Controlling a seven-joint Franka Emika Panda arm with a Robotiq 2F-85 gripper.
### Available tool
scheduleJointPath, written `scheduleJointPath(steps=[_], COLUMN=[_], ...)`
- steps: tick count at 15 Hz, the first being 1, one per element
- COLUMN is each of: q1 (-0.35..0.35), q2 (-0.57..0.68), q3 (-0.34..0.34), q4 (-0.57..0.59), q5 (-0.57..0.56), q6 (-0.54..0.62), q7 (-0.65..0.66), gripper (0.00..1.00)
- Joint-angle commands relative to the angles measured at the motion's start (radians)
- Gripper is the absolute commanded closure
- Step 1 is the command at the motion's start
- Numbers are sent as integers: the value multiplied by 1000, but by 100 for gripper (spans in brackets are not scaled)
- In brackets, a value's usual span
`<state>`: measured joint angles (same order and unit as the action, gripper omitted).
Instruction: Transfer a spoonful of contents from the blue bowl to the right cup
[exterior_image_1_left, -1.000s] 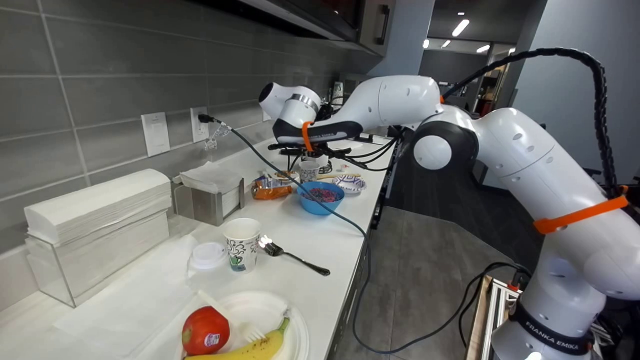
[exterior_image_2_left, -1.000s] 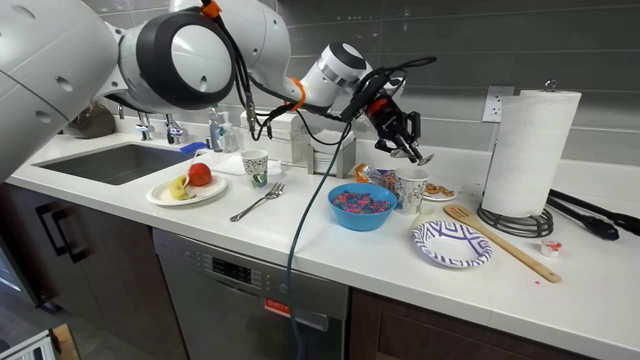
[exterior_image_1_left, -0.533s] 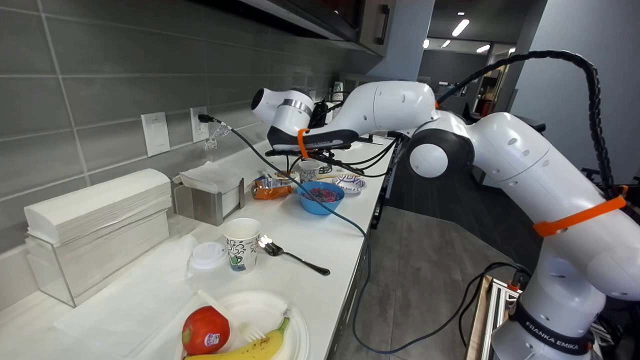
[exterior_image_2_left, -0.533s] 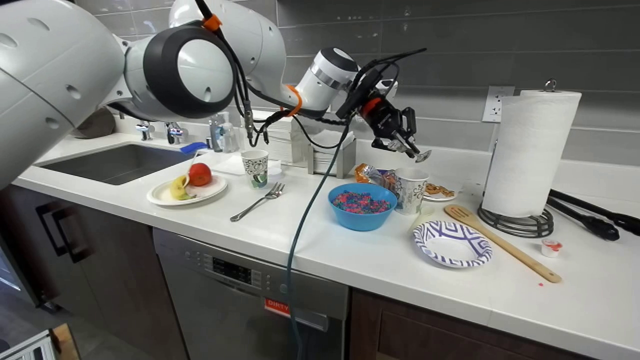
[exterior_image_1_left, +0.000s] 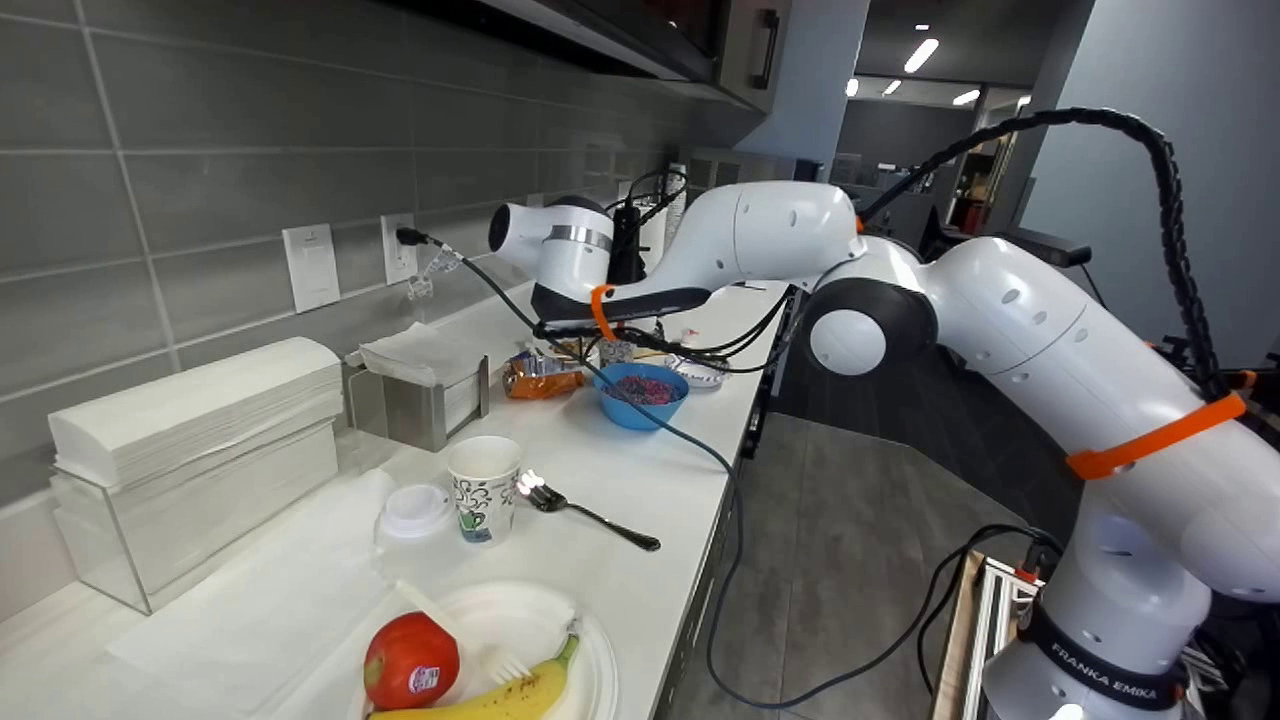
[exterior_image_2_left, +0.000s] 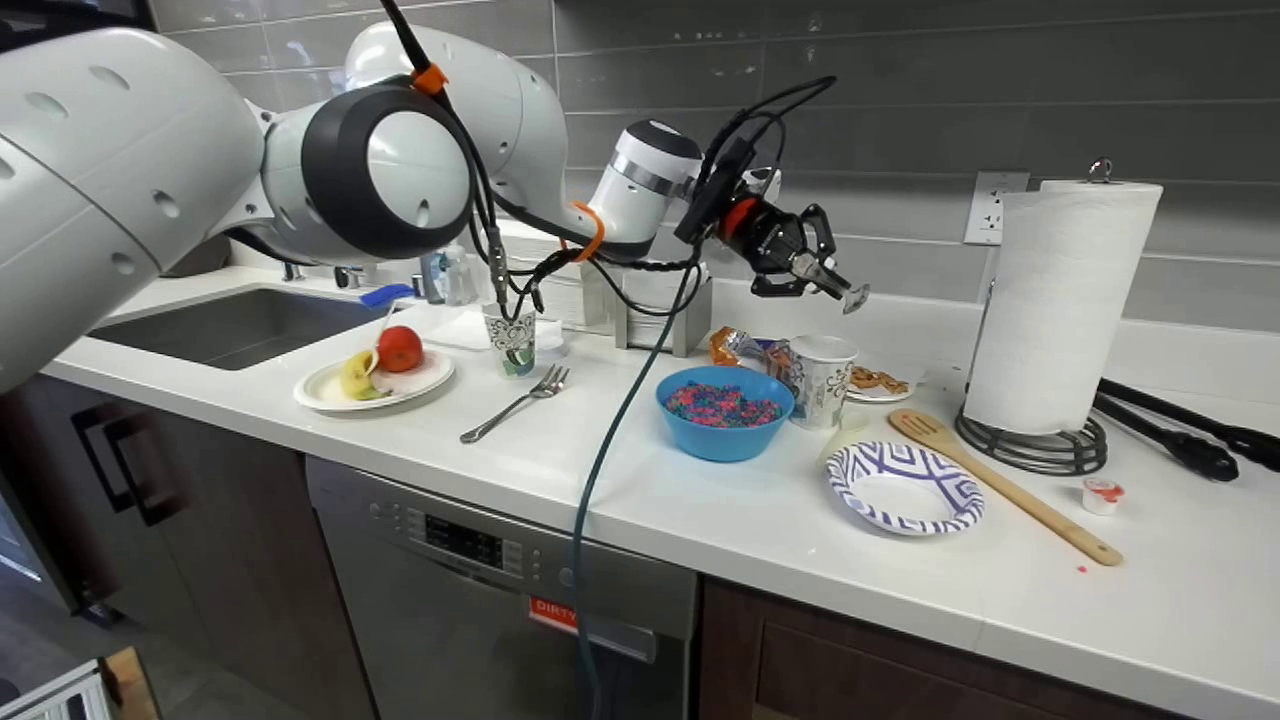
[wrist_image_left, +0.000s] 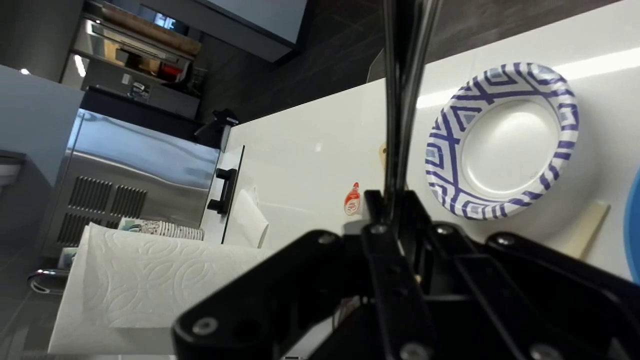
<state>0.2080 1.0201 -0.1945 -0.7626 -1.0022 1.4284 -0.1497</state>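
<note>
In an exterior view the blue bowl (exterior_image_2_left: 725, 445) holds pink and blue bits; its rim also enters the wrist view at the right edge. Beside it stands the right cup (exterior_image_2_left: 822, 395), white paper with a dark swirl pattern; the arm partly hides this cup (exterior_image_1_left: 616, 352) in an exterior view. My gripper (exterior_image_2_left: 826, 278) is shut on a metal spoon (exterior_image_2_left: 855, 298), whose end appears higher than the cup's rim; how far behind or in front, I cannot tell. Its dark shaft runs upward in the wrist view from between the fingers (wrist_image_left: 377, 206). Any load on the spoon is not visible.
A patterned paper bowl (exterior_image_2_left: 905, 490), a wooden spatula (exterior_image_2_left: 1010, 500) and a paper towel roll (exterior_image_2_left: 1060, 310) are to the right. Foil snack packs (exterior_image_2_left: 745, 350) lie behind the blue bowl. A fork (exterior_image_2_left: 520, 402) and another cup (exterior_image_2_left: 512, 345) are further left. A cable (exterior_image_1_left: 700, 450) hangs across the counter.
The wrist has sunk and shifted left in the exterior views, and the gripper has tipped flatter. The spoon's end has risen slightly. Bowl and cups have stayed in place.
</note>
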Motion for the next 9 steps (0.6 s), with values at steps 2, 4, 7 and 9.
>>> scheduleJointPath(steps=[2, 4, 7, 9], q1=[-13, -38, -68, -90], q2=[37, 18, -22, -53], q3=[32, 64, 92, 109], q4=[90, 111, 133, 143], q5=[27, 98, 201, 262], q6=[-56, -92, -135, -144], q7=[-41, -29, -29, 3], gripper=[97, 97, 97, 97])
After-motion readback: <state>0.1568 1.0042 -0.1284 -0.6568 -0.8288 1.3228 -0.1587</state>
